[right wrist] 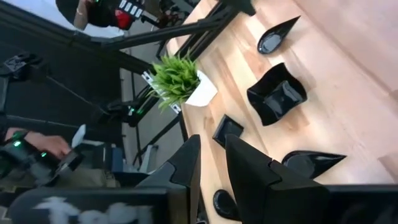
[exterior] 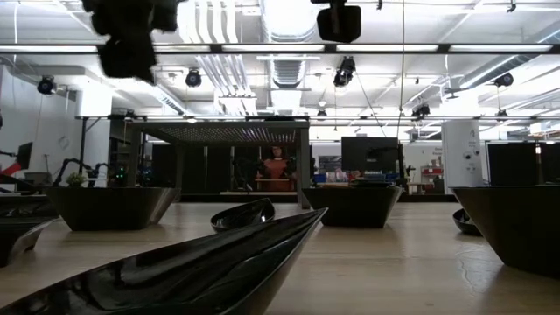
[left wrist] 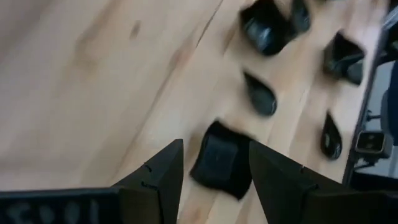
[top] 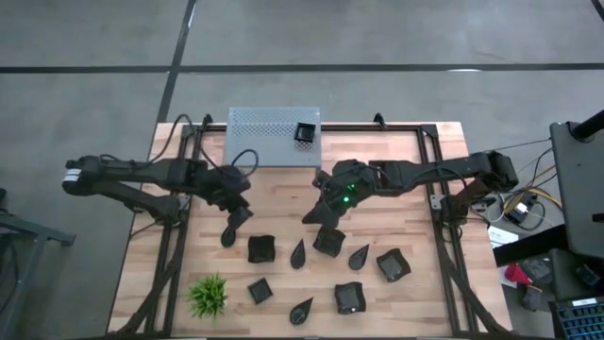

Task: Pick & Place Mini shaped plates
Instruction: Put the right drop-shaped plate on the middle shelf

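Black glossy mini shaped plates lie scattered on the wooden table's near half, green plant at near left. Left gripper hangs over the near-left squares, jaws part open, empty. Right gripper sits mid-table above a square plate, jaws narrow, empty. Grey stand far.

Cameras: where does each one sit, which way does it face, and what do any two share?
High: overhead, facing down; both arms, plates, plant.
Low: table height, facing the room; blurred arm parts hang above.
Left wrist: open left gripper above a square plate.
Right wrist: right gripper; shares the plant with the high view.
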Robot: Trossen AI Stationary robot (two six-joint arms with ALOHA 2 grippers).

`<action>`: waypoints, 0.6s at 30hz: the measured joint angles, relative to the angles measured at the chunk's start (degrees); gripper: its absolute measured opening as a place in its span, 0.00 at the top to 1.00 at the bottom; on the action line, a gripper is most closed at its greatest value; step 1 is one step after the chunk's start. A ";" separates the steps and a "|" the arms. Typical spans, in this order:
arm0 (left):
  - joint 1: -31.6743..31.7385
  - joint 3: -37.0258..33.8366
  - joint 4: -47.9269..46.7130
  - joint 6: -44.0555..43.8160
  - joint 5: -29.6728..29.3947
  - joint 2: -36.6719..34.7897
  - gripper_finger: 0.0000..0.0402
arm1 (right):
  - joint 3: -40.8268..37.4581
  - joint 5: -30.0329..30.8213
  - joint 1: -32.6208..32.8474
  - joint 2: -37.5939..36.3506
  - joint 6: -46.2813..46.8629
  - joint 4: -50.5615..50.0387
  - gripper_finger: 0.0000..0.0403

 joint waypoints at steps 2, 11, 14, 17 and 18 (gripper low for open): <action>-0.35 -1.28 -1.82 0.28 1.24 -0.17 0.57 | -0.07 0.34 0.46 0.00 0.00 0.05 0.81; -8.87 -4.97 -10.73 13.09 7.01 -1.19 0.57 | -1.42 1.37 1.40 0.02 -2.86 0.06 0.84; -13.81 -6.03 -9.52 13.53 4.76 -1.92 0.57 | -2.24 1.39 1.37 0.02 -3.09 0.01 0.84; -19.09 -7.90 -8.99 14.32 -0.33 -1.86 0.57 | -2.56 1.33 1.37 0.02 -4.51 -0.01 0.83; -20.56 -8.62 -8.70 14.13 -1.75 -1.76 0.57 | -2.60 1.27 1.39 0.02 -5.13 0.00 0.83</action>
